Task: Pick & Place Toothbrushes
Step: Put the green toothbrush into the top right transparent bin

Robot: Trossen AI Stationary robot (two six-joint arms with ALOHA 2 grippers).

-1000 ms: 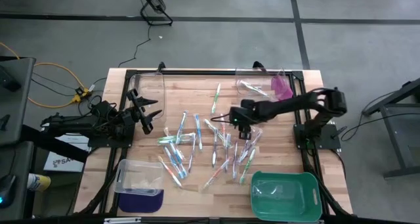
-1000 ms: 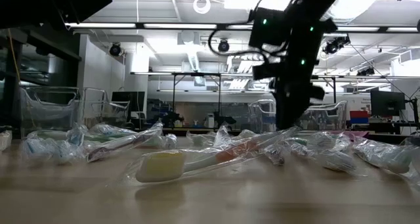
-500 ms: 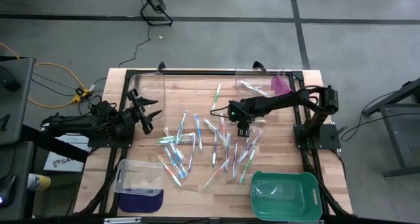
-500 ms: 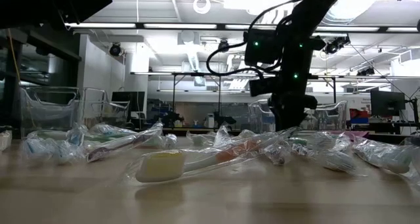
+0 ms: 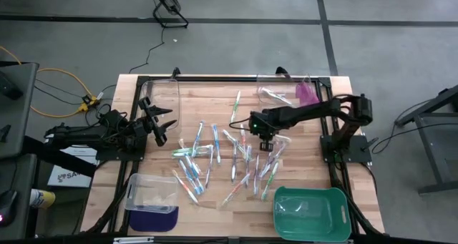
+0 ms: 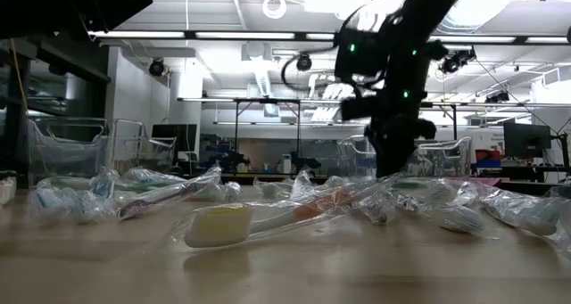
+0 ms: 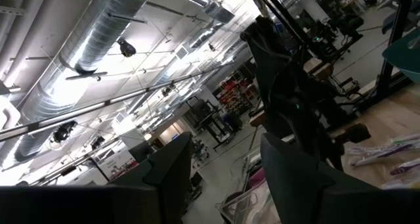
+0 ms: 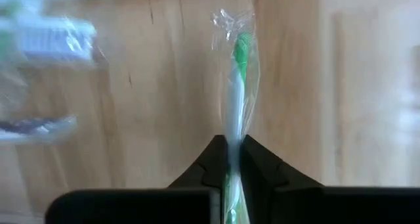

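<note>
My right hand [image 8: 232, 159] is pinched shut on a thin green-and-white plastic toothbrush in a crinkly clear wrapper [image 8: 235, 99], gripping it near one end so that most of its length juts out beyond my fingers. In the overhead view that hand [image 5: 263, 134] sits at the far edge of the scatter of wrapped green, blue and pink toothbrushes [image 5: 215, 158] on the pale wooden bench [image 5: 200, 101].

My worry is the hold. I judge I have as much film as handle between my fingers, and slick film could let the brush slide or swing down as I lift. Because I grip it off-centre, the long free end may droop and drag across neighbouring brushes, or catch a bin rim when I carry it over. The wrappers lie overlapped just beside my fingers, so a second one could cling and ride up too.

The clear plastic bin at the far right [image 5: 283, 90] and the green plastic tray at the near right [image 5: 336, 197] both look reachable. My left hand [image 5: 163, 124] waits with its fingers spread at the bench's left edge, holding nothing.
</note>
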